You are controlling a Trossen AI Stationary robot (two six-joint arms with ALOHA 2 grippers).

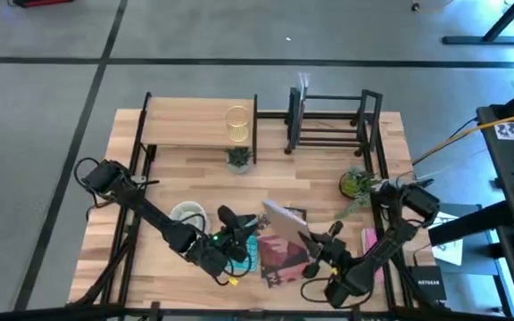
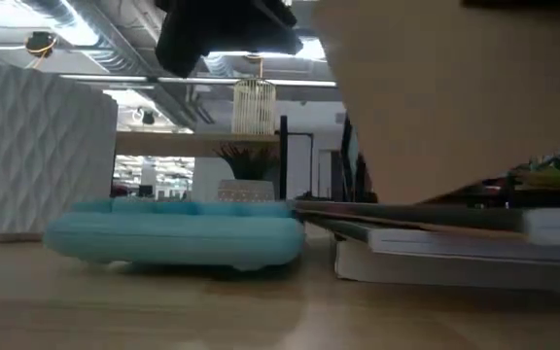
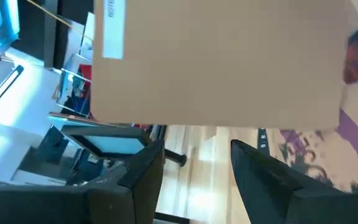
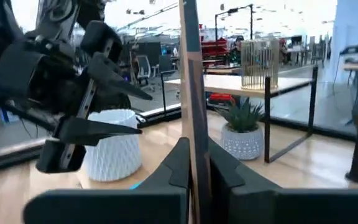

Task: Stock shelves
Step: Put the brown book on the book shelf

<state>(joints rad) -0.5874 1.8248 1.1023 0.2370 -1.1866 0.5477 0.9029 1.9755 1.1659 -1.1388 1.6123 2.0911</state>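
— Any lettering you can read?
— "NETGEAR" on the dark box (image 1: 427,287) at the table's right edge. The white label (image 3: 112,28) on the brown cardboard is too blurred to read.

Raised book (image 2: 455,97) hides the black rack — low view blurred

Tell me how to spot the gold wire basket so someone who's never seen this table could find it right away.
Start at the wooden shelf, the light-wood board on thin black legs at the table's far left, beside the black bar rack. The gold wire basket stands upright on that board near its right end. It is the only see-through, ribbed cylinder; the small potted plant just in front sits lower, on the tabletop.
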